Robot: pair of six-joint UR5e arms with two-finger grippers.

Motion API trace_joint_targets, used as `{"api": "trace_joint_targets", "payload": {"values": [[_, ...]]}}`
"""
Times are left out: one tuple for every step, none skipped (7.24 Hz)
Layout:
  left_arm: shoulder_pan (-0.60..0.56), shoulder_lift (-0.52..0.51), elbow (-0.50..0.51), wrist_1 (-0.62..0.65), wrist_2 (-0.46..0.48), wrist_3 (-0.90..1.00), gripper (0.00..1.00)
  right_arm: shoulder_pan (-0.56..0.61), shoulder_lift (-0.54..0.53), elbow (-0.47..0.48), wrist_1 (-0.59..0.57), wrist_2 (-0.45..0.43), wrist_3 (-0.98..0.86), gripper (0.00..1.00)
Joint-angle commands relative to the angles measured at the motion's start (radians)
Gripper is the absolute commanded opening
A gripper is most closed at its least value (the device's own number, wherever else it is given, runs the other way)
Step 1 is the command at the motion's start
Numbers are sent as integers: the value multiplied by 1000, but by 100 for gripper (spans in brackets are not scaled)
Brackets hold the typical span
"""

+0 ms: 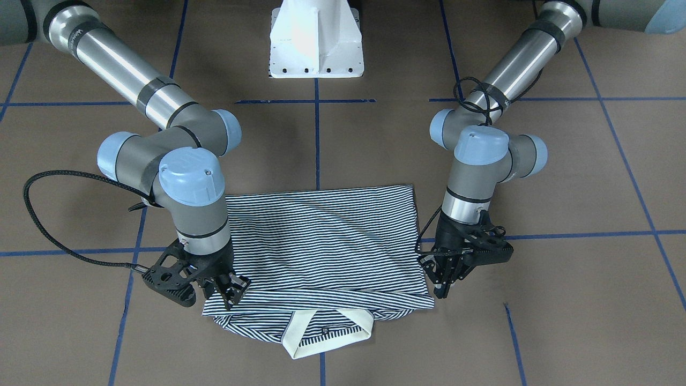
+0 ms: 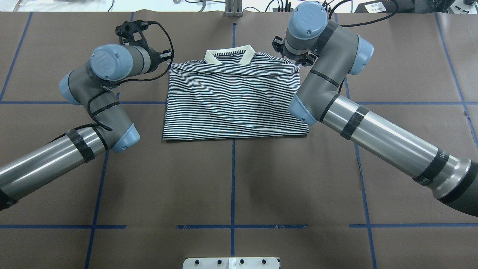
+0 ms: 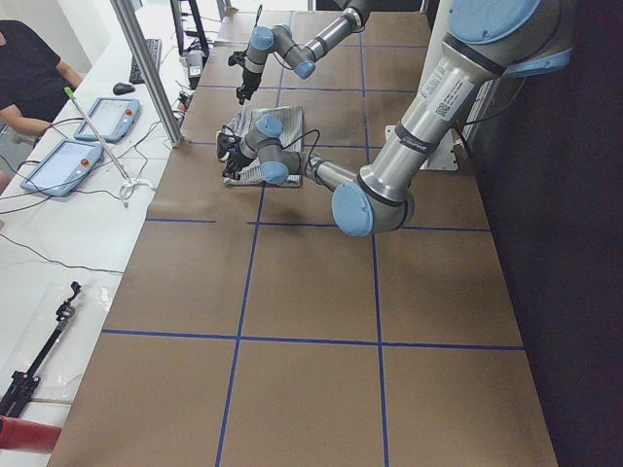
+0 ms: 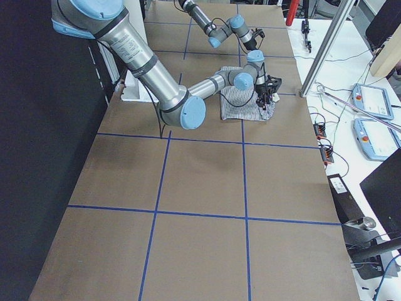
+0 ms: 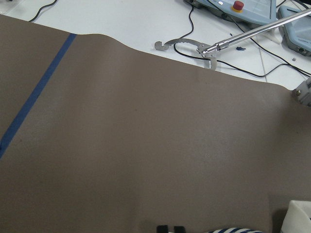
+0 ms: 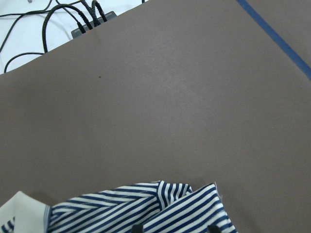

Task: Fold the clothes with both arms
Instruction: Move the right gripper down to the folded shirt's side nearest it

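The striped polo shirt lies folded into a flat rectangle on the brown table, its cream collar at the operators' side. It also shows in the overhead view. My left gripper points down just beside the shirt's corner near the collar; in its wrist view the fingertips stand close together with no cloth between them, and stripes lie to their right. My right gripper is low over the opposite corner. In its wrist view the jaws are apart, with striped cloth between them.
The white pedestal base stands at the robot's side of the table. Blue tape lines cross the brown surface. Past the table's far edge are a white bench with tablets, cables and a seated person.
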Motion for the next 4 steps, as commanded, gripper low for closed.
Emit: {"api": "trace_joint_targets", "payload": {"values": [[-2,33,-65,-19,-7,0,17,-48,-167,259,-13,7,4,59],[-2,53,-91,-21,-32,-1,18,-101,-294,399,-13,1,10,63],[-2,62,-116,-21,-41,-3,18,-124,-345,443,-10,-8,94,64],[0,73,-128,-22,-41,-3,18,-170,-382,474,-10,-51,201,63]]}}
